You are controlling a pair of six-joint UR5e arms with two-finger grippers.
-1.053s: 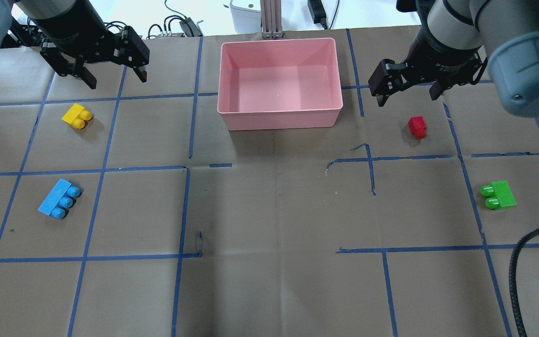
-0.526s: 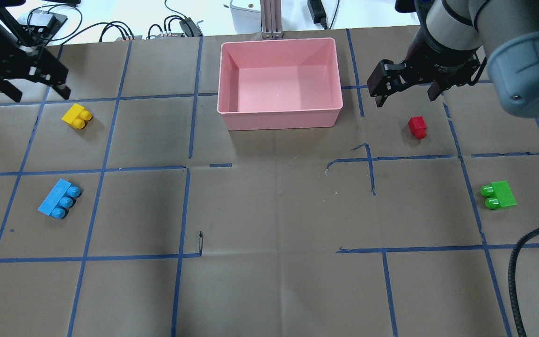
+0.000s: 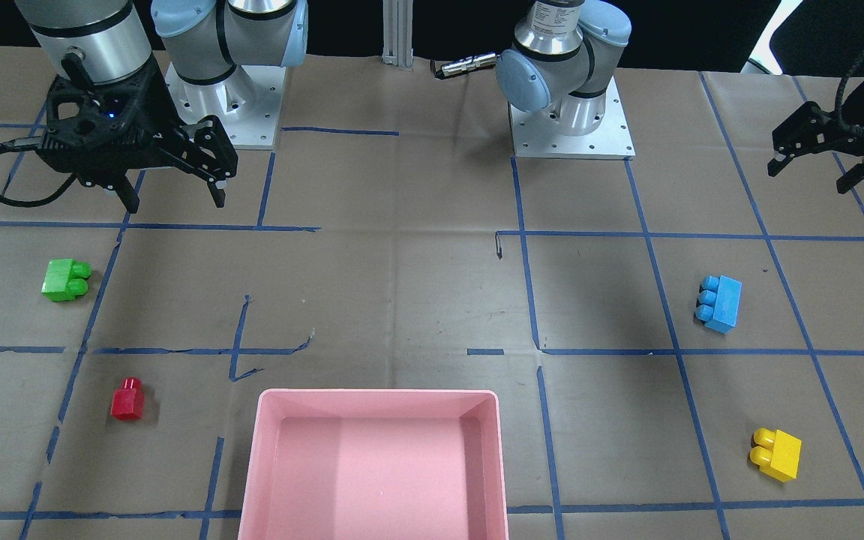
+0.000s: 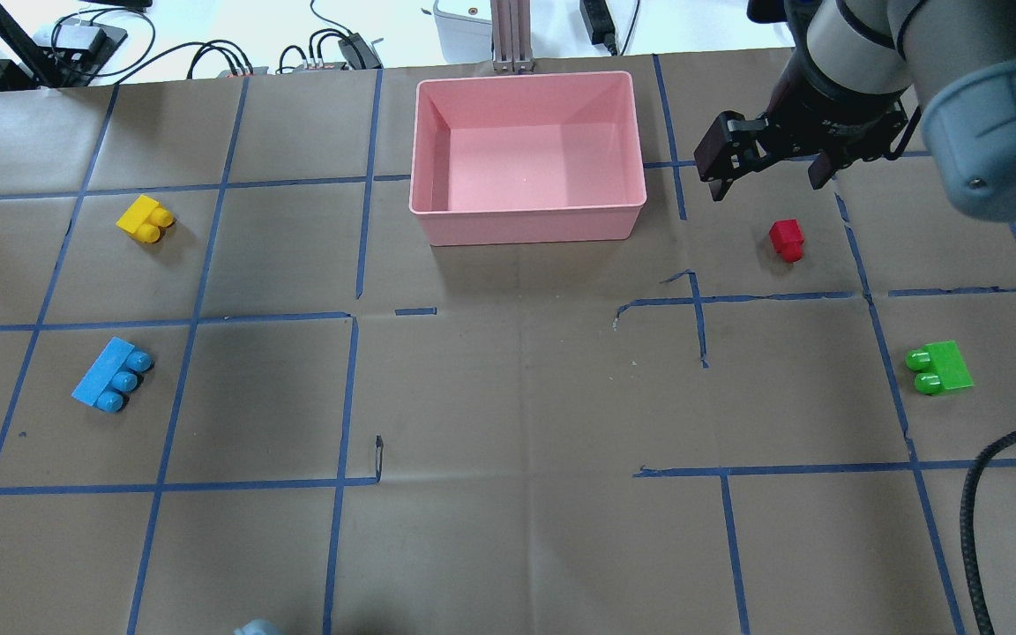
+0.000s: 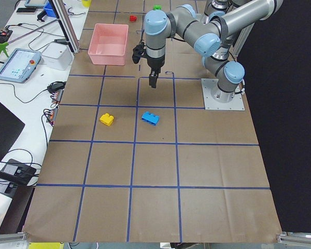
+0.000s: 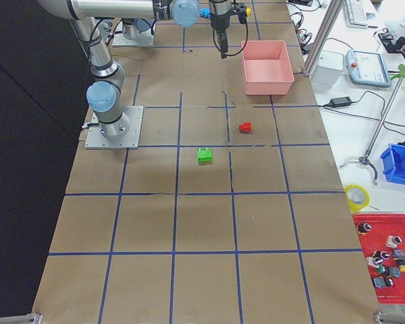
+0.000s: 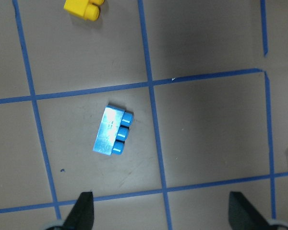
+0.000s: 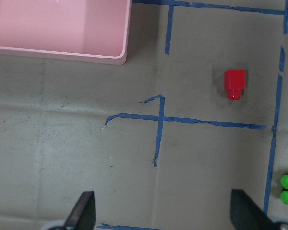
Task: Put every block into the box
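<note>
Left gripper spread, raised, seemingly near blue block, right gripper spread and raised, away from box

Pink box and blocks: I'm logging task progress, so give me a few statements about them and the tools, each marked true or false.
1. The pink box holds no blocks. True.
2. The red block lies on the same side of the box as the yellow block. False: the red block is on the robot's right with the green block; the yellow block is on its left.
3. The left tool is shut on the blue block. False: it is open, and the blue block lies untouched on the table.
4. The right tool is open and holds nothing. True.
5. The blue block has three studs. True.
</note>
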